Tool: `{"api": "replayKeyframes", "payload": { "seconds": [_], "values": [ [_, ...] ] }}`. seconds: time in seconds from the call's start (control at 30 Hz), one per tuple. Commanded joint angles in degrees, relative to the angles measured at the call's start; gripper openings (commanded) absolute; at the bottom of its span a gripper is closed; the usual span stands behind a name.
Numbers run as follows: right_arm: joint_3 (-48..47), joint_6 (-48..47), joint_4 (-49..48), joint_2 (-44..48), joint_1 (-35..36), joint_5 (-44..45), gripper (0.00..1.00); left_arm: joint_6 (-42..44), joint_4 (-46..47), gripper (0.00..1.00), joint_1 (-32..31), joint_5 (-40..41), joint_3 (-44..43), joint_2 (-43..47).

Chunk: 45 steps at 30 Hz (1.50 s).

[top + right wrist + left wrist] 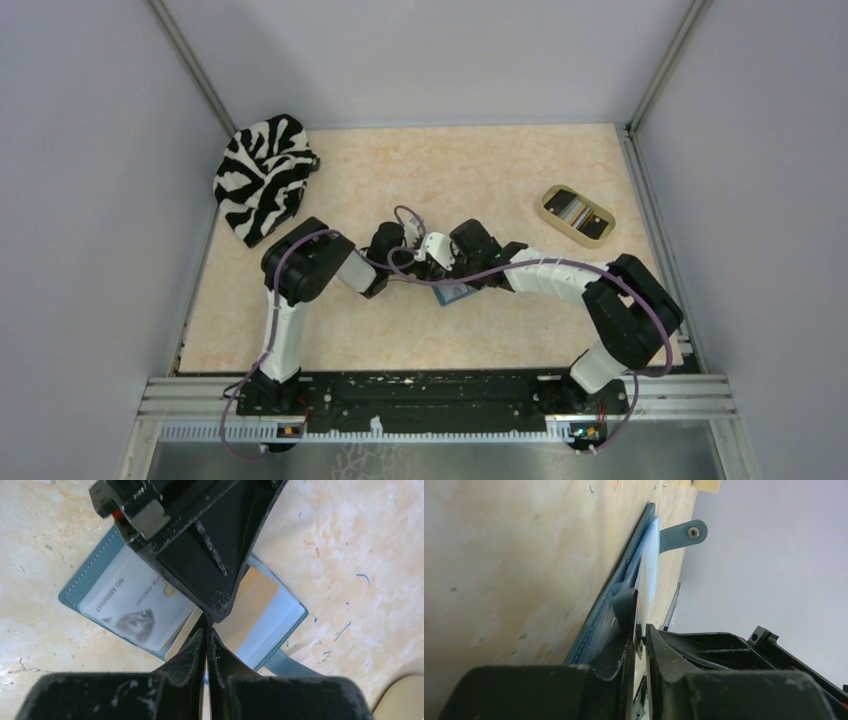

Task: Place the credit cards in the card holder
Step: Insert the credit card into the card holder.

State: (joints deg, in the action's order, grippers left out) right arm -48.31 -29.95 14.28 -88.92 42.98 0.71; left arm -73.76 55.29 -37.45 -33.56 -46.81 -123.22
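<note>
The teal card holder (80, 587) lies open on the table, mid-table between both arms (457, 293). Its left half holds a pale credit card (135, 605) printed with a number and a grey picture. A tan credit card (257, 597) lies flat in the right-hand light blue pocket. My left gripper (640, 630) reaches low along the table. Its jaws stand a thin slit apart, pinched on that card's inner end. Its fingers (200, 555) cover the wallet's fold. My right gripper (206, 629) is shut, its tips at the fold by the near edge. The snap tab (684, 532) sticks out at the far side.
A zebra-striped cloth (262, 175) lies at the back left corner. A beige oval tray (577, 214) sits at the back right, and its edge shows in the right wrist view (400, 700). Grey walls and metal rails enclose the table on three sides.
</note>
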Motion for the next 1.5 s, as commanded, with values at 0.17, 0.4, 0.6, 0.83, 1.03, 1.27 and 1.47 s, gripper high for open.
{"api": "replayKeyframes", "payload": {
  "seconds": [0.17,0.4,0.6,0.83,1.03,1.27,1.47],
  "values": [
    [-0.3,2.5,-0.4,6.1,0.3,-11.3,0.04,2.0,-3.9,0.21,0.3,-0.3,-0.1,-1.8],
    [-0.9,4.3,-1.3,2.3,0.6,-11.9,0.04,1.7,-3.8,0.21,0.4,-0.6,-0.5,-2.2],
    [-0.3,4.4,-3.4,-0.8,0.9,-4.7,0.03,1.6,-3.7,0.22,0.3,-0.9,-0.7,-2.2],
    [0.6,5.4,-6.2,-1.0,0.9,5.4,0.02,1.6,-3.4,0.22,0.4,-1.2,-0.5,-2.4],
    [0.6,5.8,-6.8,-1.7,0.8,9.5,0.0,1.7,-3.2,0.23,0.3,-1.2,-0.3,-1.9],
    [0.2,6.5,-6.6,-1.7,-0.7,10.5,0.0,3.0,-4.3,0.25,0.4,-0.7,0.0,0.0],
    [-0.7,7.7,-3.4,2.6,-3.2,-0.2,0.01,8.1,-12.0,0.27,0.3,2.1,-0.5,4.6]
  ]
}}
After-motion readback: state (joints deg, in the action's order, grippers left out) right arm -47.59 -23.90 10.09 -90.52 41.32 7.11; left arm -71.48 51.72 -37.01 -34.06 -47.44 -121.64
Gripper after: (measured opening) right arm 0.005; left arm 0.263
